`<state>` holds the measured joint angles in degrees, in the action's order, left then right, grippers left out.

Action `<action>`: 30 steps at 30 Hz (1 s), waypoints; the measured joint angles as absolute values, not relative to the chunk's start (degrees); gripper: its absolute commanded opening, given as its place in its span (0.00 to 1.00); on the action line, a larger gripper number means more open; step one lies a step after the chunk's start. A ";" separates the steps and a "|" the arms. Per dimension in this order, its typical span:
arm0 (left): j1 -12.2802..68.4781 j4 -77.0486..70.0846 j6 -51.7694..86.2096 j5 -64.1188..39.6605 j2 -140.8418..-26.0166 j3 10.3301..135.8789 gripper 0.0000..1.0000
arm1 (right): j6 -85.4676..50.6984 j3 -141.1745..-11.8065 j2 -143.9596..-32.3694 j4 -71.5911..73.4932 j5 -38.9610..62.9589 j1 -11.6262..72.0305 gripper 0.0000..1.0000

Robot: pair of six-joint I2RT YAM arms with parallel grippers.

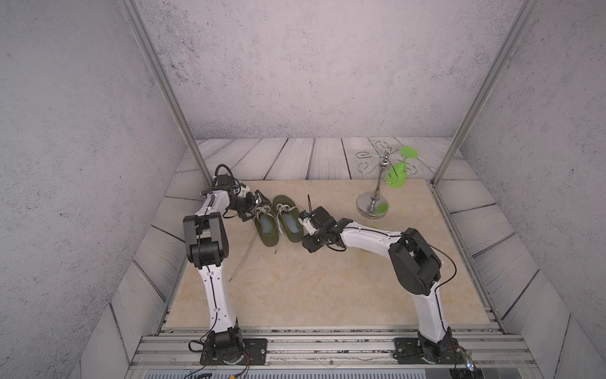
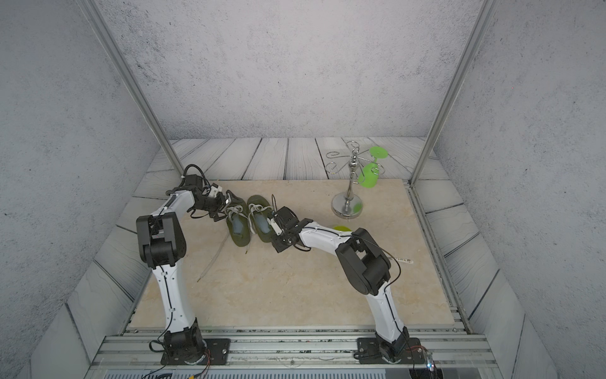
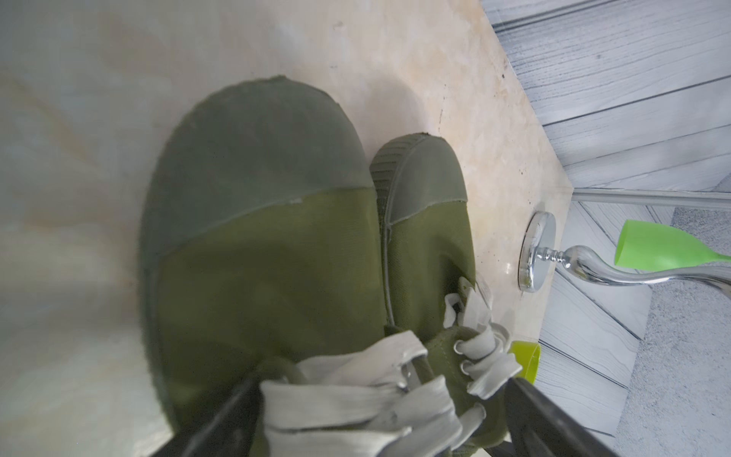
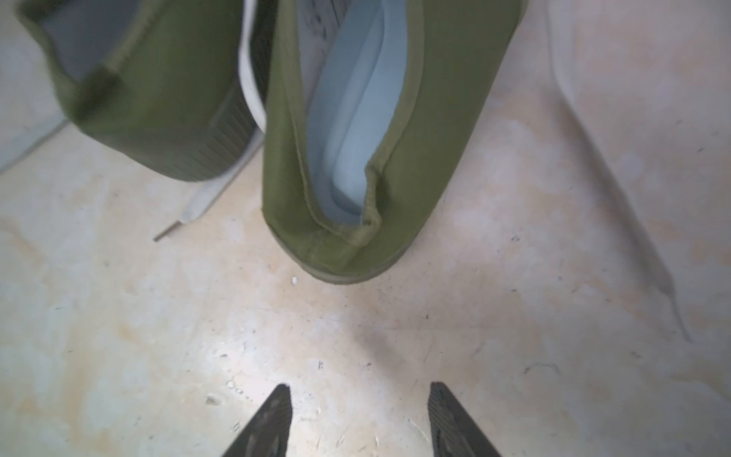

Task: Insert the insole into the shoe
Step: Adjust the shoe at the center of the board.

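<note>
Two olive green shoes stand side by side mid-table in both top views, the left shoe point(image 1: 268, 237) and the right shoe point(image 1: 284, 205). A pale blue insole lies inside each, one in the left shoe point(image 1: 266, 225) and one in the right shoe point(image 1: 291, 224). My left gripper point(image 1: 259, 206) is open wide over the left shoe's grey laces point(image 3: 356, 395), with a finger on either side of them. My right gripper point(image 4: 360, 389) is open just behind the right shoe's heel point(image 4: 415, 166), holding nothing. That shoe's insole point(image 4: 356, 118) shows through a creased heel collar.
A chrome stand point(image 1: 373, 205) with a green plastic goblet point(image 1: 395, 177) hanging from it is at the back right. A small green cup point(image 2: 341, 228) sits behind my right forearm. A long loose lace point(image 1: 244, 259) trails from the left shoe toward the front left.
</note>
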<state>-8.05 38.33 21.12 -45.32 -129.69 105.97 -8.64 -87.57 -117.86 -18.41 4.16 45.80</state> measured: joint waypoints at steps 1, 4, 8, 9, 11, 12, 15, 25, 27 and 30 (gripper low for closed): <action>-8.43 38.33 21.34 -45.12 -129.36 105.86 0.99 | -8.54 -87.61 -117.25 -18.44 4.10 45.80 0.58; -10.24 37.47 22.44 -44.27 -128.42 105.43 0.99 | -8.34 -87.74 -115.96 -18.52 3.73 45.80 0.58; -12.25 35.73 24.38 -43.72 -128.01 104.25 0.99 | -8.32 -87.79 -115.74 -19.38 2.81 45.80 0.58; -12.60 35.55 24.75 -43.72 -128.03 104.07 0.99 | -8.29 -87.79 -115.74 -19.79 2.68 45.80 0.58; -12.80 34.85 25.65 -43.81 -128.03 103.92 0.99 | -8.27 -87.79 -115.70 -20.32 2.42 45.80 0.58; -12.73 34.13 26.04 -43.97 -128.03 103.72 0.99 | -8.21 -87.79 -115.59 -20.60 2.28 45.80 0.58; -12.29 32.60 27.14 -44.58 -128.09 103.09 0.99 | -7.90 -87.79 -114.67 -21.37 1.65 45.80 0.58; -10.41 30.48 28.53 -44.80 -130.43 102.78 0.99 | -6.92 -87.79 -110.69 -22.44 0.32 45.80 0.58; -10.35 29.82 28.84 -44.82 -130.47 102.30 0.99 | -6.83 -87.68 -110.10 -22.46 0.01 45.80 0.58; -10.04 29.56 28.97 -44.82 -130.67 102.15 0.99 | -6.81 -87.61 -109.89 -22.46 -0.19 45.80 0.58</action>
<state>-10.04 29.56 28.97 -44.82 -130.67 102.15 -6.81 -87.61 -109.89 -22.46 -0.19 45.80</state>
